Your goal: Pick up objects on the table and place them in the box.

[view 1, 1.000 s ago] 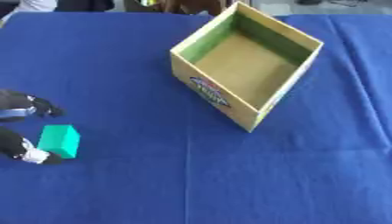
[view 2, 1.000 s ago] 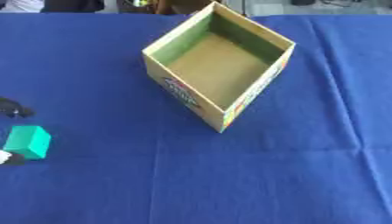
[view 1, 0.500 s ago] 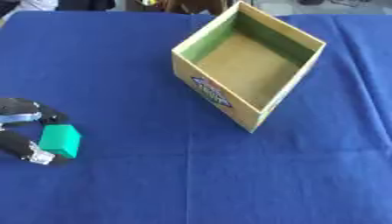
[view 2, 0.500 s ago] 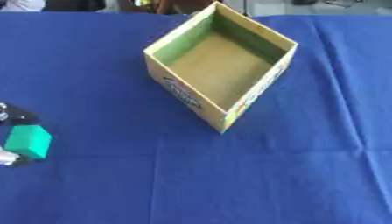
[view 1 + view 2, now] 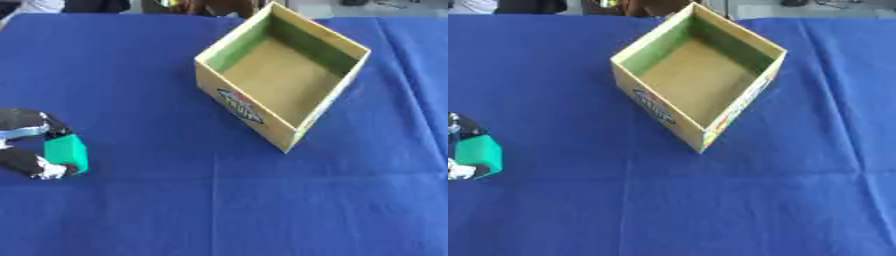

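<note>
A small green block point(image 5: 67, 152) lies on the blue cloth at the far left. My left hand point(image 5: 24, 125) reaches in from the left edge, with a finger behind the block and the thumb point(image 5: 35, 166) in front of it, curled round it. The open cardboard box point(image 5: 284, 80), yellow outside and green inside, stands turned at an angle at the upper middle; nothing shows inside it. My right hand shows in neither view.
The blue tablecloth point(image 5: 227, 205) covers the whole table. Dark shapes and a pale sleeve show along the far edge.
My left hand has closed its finger and thumb onto the green block. The box stayed put.
</note>
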You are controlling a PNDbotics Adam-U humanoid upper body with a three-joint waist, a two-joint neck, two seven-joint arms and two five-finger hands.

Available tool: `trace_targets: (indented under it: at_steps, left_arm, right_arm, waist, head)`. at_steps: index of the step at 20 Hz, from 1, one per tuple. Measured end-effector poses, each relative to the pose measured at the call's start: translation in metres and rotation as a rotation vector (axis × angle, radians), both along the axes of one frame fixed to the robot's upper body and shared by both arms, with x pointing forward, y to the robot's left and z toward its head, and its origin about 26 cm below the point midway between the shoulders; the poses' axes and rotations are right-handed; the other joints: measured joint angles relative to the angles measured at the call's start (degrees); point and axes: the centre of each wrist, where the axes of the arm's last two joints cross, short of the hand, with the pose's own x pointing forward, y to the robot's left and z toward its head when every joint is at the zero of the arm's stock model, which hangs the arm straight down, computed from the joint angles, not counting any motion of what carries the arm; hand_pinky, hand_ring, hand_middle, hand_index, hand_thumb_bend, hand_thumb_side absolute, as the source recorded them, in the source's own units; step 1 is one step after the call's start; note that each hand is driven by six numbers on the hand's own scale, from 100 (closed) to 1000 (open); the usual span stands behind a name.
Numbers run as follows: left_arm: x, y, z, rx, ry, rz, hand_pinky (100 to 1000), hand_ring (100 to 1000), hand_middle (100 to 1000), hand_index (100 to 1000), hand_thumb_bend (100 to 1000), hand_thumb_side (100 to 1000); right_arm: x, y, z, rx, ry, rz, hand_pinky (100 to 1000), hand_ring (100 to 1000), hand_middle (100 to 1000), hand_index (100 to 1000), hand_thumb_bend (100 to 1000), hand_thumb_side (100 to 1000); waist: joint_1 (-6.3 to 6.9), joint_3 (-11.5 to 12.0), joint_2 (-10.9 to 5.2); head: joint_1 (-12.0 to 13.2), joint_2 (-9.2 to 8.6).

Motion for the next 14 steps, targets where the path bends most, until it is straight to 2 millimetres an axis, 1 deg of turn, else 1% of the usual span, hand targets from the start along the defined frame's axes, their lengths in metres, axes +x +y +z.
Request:
trace_targets:
  at_steps: [1, 2, 3, 4, 8, 9, 10, 14]
  left_arm:
    - [0.000, 0.000, -0.001, -0.005, -0.010, -0.002, 632, 651, 562, 763, 427, 698]
    - [0.000, -0.001, -0.001, -0.009, -0.017, -0.004, 601, 625, 539, 729, 407, 684]
    - [0.000, -0.001, -0.002, -0.014, -0.023, -0.007, 591, 618, 537, 721, 391, 677]
    - [0.000, -0.002, -0.003, -0.016, -0.029, -0.011, 562, 598, 520, 706, 340, 667]
    - [0.000, -0.002, -0.005, -0.021, -0.049, -0.017, 562, 598, 520, 706, 340, 667]
    - [0.000, -0.002, -0.005, -0.021, -0.054, -0.018, 461, 526, 476, 663, 123, 658]
    - [0.000, -0.003, -0.005, -0.021, -0.061, -0.015, 439, 510, 473, 659, 100, 655]
    - [-0.002, -0.008, 0.006, -0.042, -0.144, -0.010, 401, 484, 457, 643, 100, 634]
  right_arm:
    - [0.000, 0.000, 0.000, 0.000, 0.000, 0.000, 794, 795, 537, 695, 122, 803]
    - [0.000, 0.000, 0.000, 0.000, 0.000, 0.000, 794, 794, 535, 695, 121, 799]
    - [0.000, 0.000, 0.000, 0.001, 0.000, 0.000, 794, 794, 535, 695, 121, 800]
    - [0.000, 0.000, 0.000, 0.001, 0.000, 0.000, 795, 794, 535, 695, 121, 799]
    - [0.000, 0.000, 0.000, 0.003, 0.000, -0.001, 795, 794, 535, 695, 121, 799]
    - [0.000, 0.000, 0.000, 0.004, 0.001, -0.001, 795, 794, 534, 695, 125, 797]
    - [0.000, 0.000, -0.001, 0.005, 0.002, -0.001, 795, 794, 534, 695, 126, 797]
    - [-0.001, 0.000, -0.002, 0.007, 0.006, -0.005, 796, 793, 533, 695, 125, 793]
  waist:
    - [-0.02, 0.0, 0.01]
    - [-0.03, 0.1, 0.01]
    - [-0.03, 0.1, 0.01]
    - [-0.03, 0.1, 0.02]
    - [-0.03, 0.1, 0.02]
    - [-0.03, 0.1, 0.02]
    - [-0.03, 0.1, 0.02]
    - [-0.02, 0.4, 0.01]
  head:
    - [0.0, 0.00]
    - [0.0, 0.00]
    - [0.0, 0.00]
    - [0.0, 0.00]
    - [0.0, -0.01]
    - [0.0, -0.01]
    - [0.0, -0.01]
    - [0.0, -0.01]
